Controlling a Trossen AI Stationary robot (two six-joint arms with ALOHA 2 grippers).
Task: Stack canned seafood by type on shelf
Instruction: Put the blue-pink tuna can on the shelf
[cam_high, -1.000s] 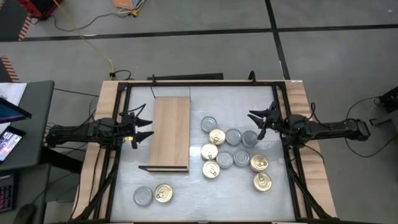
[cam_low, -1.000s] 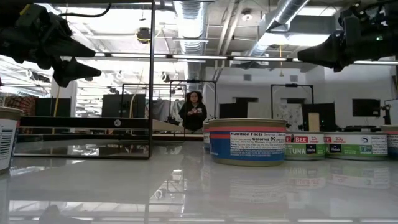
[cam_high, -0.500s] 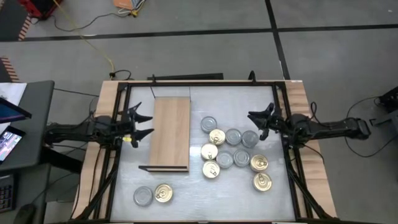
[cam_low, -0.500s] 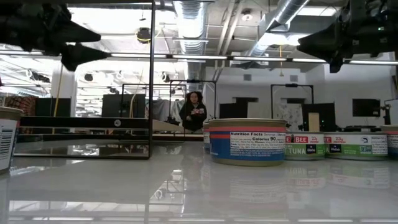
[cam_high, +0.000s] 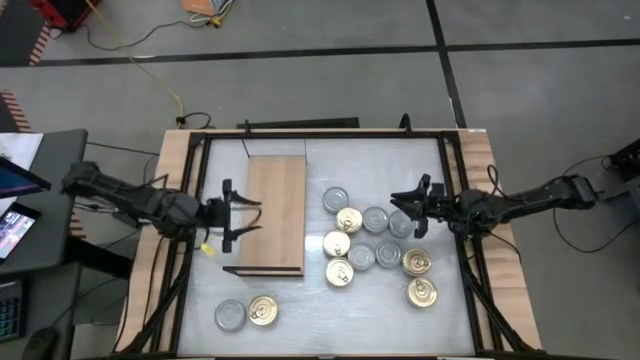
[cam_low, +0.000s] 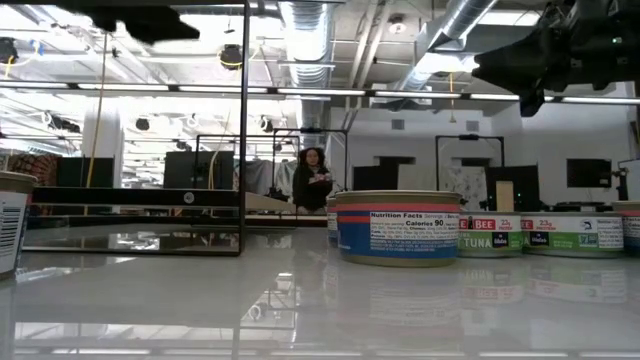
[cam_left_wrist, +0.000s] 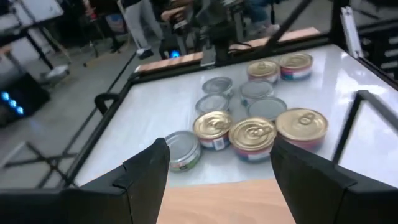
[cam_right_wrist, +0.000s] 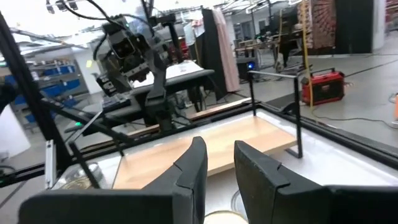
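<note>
meanwhile the left gripper (cam_high: 243, 216), jaws spread and empty, is moving in over the shelf (cam_high: 275, 215) edge as the right gripper (cam_high: 404, 206), jaws nearly together, is nearing the tuna tins (cam_high: 377, 243) clustered beside the bare shelf, none stacked yet.

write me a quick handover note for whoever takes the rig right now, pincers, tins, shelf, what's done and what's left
Left pincer: open, empty, over the left edge of the shelf.
Right pincer: fingers close together, holding nothing, above the right side of the tin cluster.
Tins: ten loose on the table right of the shelf, gold and silver tops mixed. One silver tin and one gold tin sit side by side near the front left.
Done: nothing on the shelf yet.
Left: sort every tin by type and stack them on the shelf.
</note>
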